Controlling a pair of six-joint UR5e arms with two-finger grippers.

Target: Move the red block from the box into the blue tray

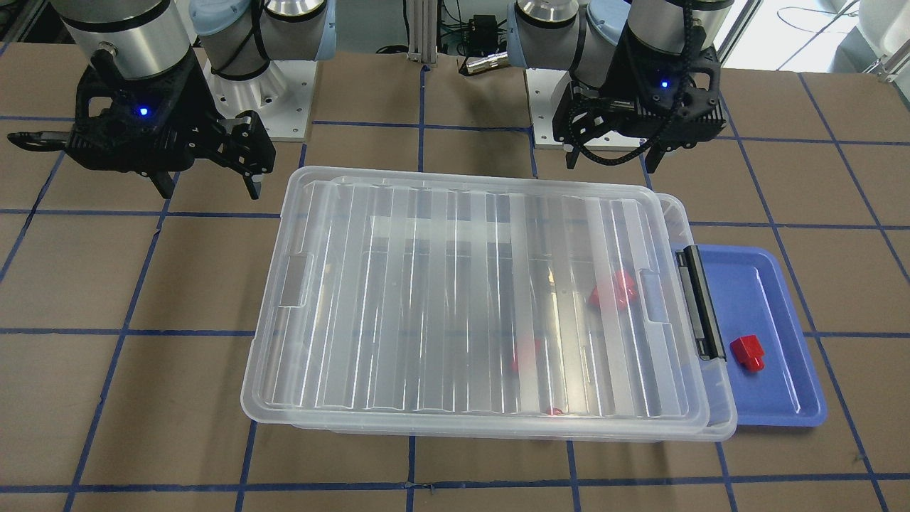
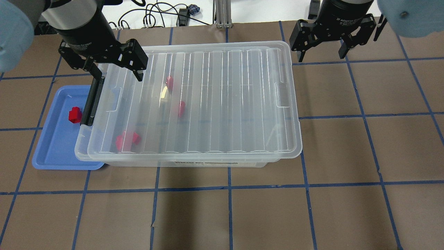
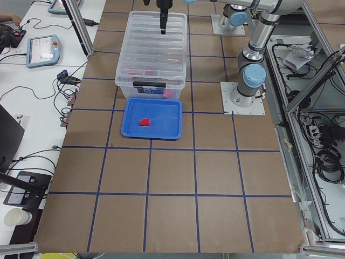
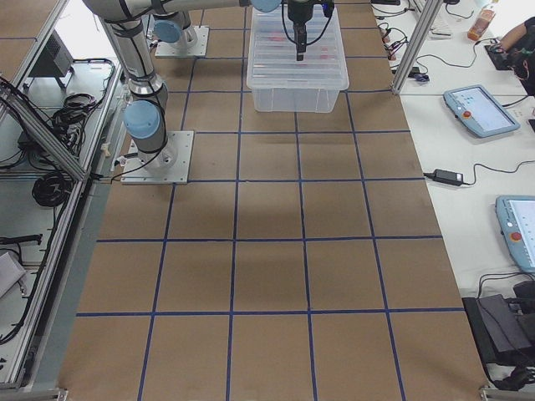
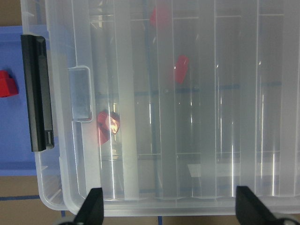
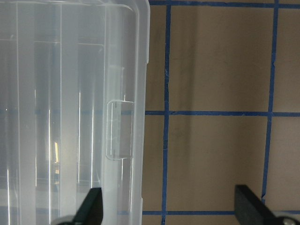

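The box (image 2: 225, 104) is a clear bin with its ribbed lid on and a black latch (image 2: 93, 102) at its left end. Through the lid I see red blocks (image 2: 126, 139) (image 2: 181, 108) (image 2: 169, 82) inside. The blue tray (image 2: 55, 149) lies against the box's latch end, partly under it, and holds one red block (image 2: 74, 115) (image 1: 746, 353) (image 5: 7, 84). My left gripper (image 2: 118, 75) (image 1: 613, 162) (image 5: 168, 208) is open and empty above the box's rear left corner. My right gripper (image 2: 321, 57) (image 1: 211, 190) (image 6: 171, 208) is open and empty above the table beside the box's rear right corner.
The table is brown board with a blue tape grid. The arms' base plates (image 1: 270, 92) stand behind the box. Cables and an aluminium post (image 2: 218, 14) lie beyond the table's far edge. Operator desks with pendants (image 3: 43, 51) show in the side views.
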